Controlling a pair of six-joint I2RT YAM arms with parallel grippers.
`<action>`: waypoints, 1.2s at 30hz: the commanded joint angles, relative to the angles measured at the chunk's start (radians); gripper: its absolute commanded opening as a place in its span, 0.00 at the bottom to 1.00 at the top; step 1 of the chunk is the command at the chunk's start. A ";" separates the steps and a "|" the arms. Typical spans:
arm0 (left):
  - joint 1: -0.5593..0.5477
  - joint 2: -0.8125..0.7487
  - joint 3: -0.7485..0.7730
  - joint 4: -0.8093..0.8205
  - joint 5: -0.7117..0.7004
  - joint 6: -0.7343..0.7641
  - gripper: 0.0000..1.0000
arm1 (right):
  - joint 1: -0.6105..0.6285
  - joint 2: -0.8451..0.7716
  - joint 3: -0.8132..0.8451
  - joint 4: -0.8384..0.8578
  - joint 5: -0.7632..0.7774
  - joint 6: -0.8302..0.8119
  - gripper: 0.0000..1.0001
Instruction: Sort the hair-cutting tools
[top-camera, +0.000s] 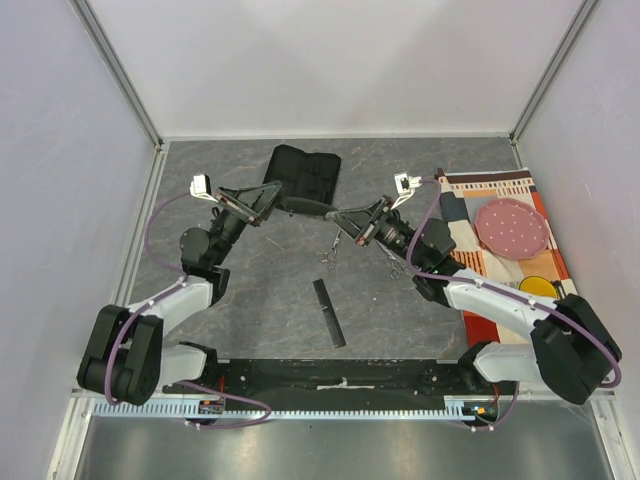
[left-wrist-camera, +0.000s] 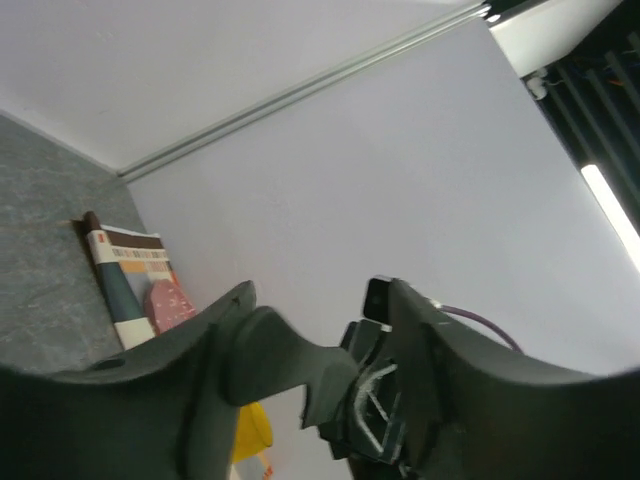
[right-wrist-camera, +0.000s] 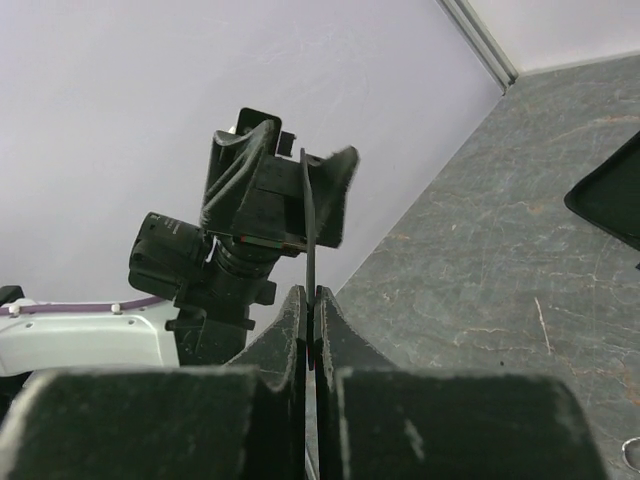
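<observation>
Black straight comb (top-camera: 328, 312): flat on worktop (top-camera: 250, 300), room all round.
Right end effector (right-wrist-camera: 311, 300): clamped on handled comb (right-wrist-camera: 308, 230).
Left end effector (right-wrist-camera: 292, 175): parted around it.

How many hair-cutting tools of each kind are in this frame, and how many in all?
scissors: 2 (the second beside the right arm)
flat straight comb: 1
narrow-handled comb tool, pinched in the right gripper: 1
Total: 4
</observation>
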 joint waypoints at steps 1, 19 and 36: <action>-0.006 -0.102 0.036 -0.209 -0.011 0.111 0.75 | 0.005 -0.090 0.061 -0.109 0.046 -0.105 0.00; -0.006 0.023 0.245 -0.940 -0.373 0.400 0.85 | -0.044 -0.320 0.147 -0.671 0.379 -0.406 0.00; 0.037 0.500 0.297 -0.642 -0.370 0.357 0.85 | -0.044 -0.315 0.082 -0.640 0.358 -0.432 0.00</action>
